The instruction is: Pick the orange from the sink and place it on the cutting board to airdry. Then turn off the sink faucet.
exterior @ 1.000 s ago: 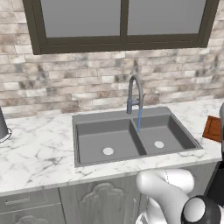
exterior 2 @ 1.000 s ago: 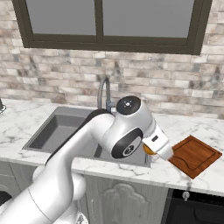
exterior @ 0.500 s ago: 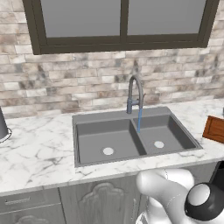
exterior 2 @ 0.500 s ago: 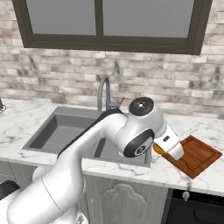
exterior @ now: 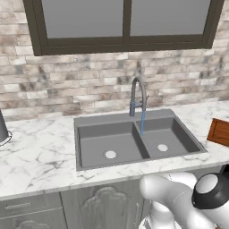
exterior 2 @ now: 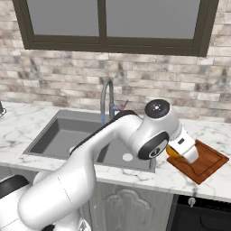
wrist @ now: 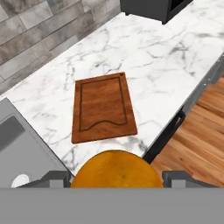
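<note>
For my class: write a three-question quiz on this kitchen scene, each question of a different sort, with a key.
1. True or false: the orange lies in the sink.
2. Water runs from the sink faucet into which basin? A) right B) left
3. Fill in: the cutting board rests on the marble ____.

Key: 1 false, it sits between the jaws of the gripper; 2 A; 3 counter.
</note>
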You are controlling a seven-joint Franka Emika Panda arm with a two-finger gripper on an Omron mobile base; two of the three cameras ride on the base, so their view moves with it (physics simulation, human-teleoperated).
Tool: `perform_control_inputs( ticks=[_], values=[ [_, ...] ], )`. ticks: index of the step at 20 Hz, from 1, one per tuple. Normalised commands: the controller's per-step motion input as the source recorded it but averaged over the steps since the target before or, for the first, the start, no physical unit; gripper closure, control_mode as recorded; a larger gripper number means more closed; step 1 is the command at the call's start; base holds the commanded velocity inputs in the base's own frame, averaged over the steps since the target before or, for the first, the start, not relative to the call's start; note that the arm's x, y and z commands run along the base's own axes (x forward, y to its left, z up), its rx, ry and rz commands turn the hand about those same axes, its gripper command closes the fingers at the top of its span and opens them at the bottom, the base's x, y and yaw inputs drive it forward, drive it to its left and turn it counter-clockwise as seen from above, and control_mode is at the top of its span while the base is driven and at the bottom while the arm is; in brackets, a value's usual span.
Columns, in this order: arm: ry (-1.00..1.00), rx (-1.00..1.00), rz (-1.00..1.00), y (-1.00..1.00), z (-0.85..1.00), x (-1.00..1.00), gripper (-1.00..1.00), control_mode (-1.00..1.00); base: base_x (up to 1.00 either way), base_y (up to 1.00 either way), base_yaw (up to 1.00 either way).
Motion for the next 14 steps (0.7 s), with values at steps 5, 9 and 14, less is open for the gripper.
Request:
perform_control_inputs(
  ticks=[5, 9, 14],
  values=[
    [0.0, 0.0, 0.0, -0.13, -0.07, 0.22, 1.0, -1.0, 0.0, 0.0, 0.0],
    [0.0, 0.0, 0.0, -0.05, -0.12, 0.27, 1.0, -1.0, 0.0, 0.0, 0.0],
    [0.0, 0.0, 0.0, -0.11, -0.16, 0.22, 1.0, -1.0, 0.0, 0.0, 0.0]
  ],
)
